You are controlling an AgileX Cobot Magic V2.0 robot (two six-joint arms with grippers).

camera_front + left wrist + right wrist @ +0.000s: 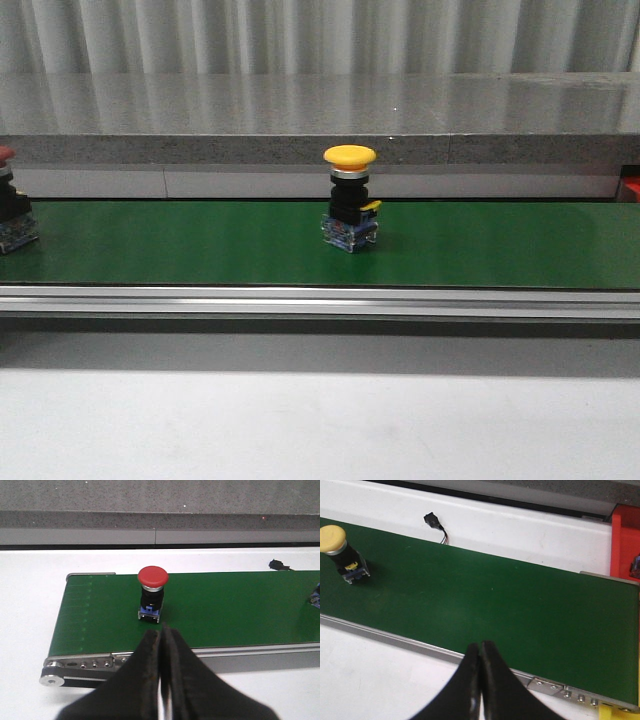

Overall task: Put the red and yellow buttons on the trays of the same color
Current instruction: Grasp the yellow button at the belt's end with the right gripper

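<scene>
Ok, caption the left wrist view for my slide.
Shut left gripper hovers near a red button standing upright on the green conveyor belt.

Count: one yellow mushroom-head push button (350, 198) and one red mushroom-head push button (152, 593), both on a single green conveyor belt (200, 243). One red tray (625, 542), only partly in frame, possibly holding something. Two black grippers, left (161, 636) and right (480, 647).

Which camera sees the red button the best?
The left wrist view. There the whole red button stands upright on the green belt, just beyond the shut left claw. The front view catches only a sliver at its left edge. The right wrist view doesn't show it.
</scene>
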